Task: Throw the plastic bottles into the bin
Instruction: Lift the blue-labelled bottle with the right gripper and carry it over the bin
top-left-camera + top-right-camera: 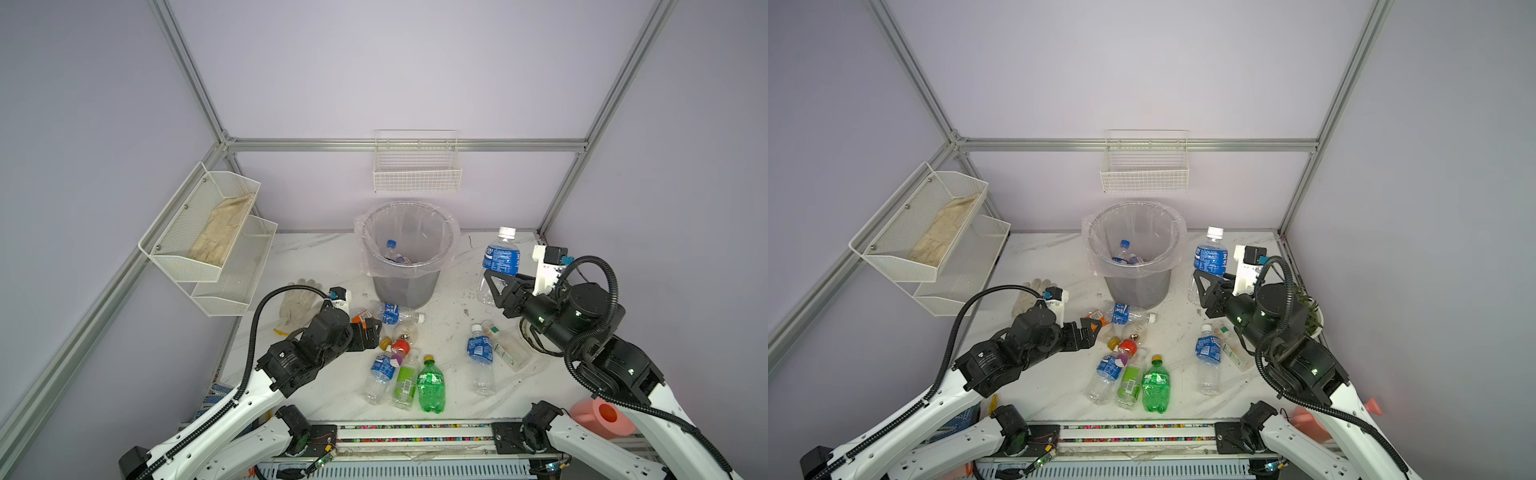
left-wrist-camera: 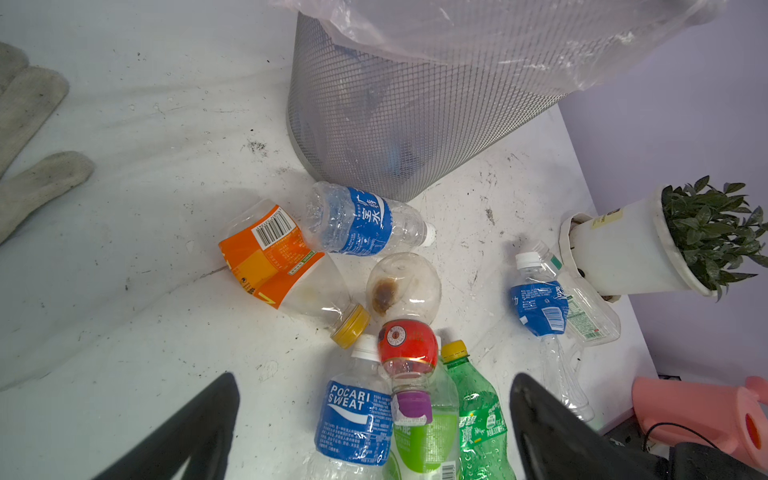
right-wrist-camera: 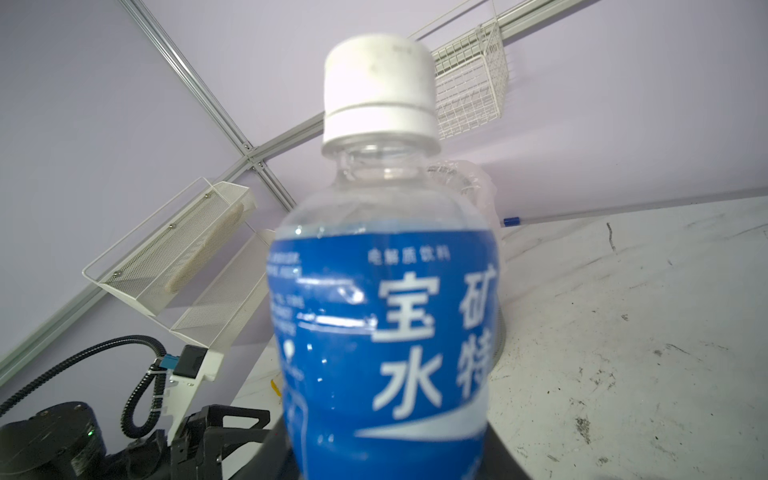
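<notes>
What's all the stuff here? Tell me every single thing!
bin: one, grey mesh, back of table
loose bottles: eight, mostly clear, lying before bin
binned bottles: some, clear, inside bin
held bottle: one, blue-labelled, in right gripper
gloves: two, whitish, table and wall shelf
wire basket: one, white, back wall
plant pot: one, white, right edge
watering can: one, pink, front right
left gripper: open, above loose bottles
right gripper: shut on held bottle

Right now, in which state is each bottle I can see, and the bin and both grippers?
bin: upright, lined, holds a few bottles.
left gripper: jaws open, empty.
right gripper: jaws shut on the upright Pocari Sweat bottle.
upright Pocari Sweat bottle: capped, outside the bin.
green bottle: lying, capped.
orange-labelled bottle: lying, capped.
</notes>
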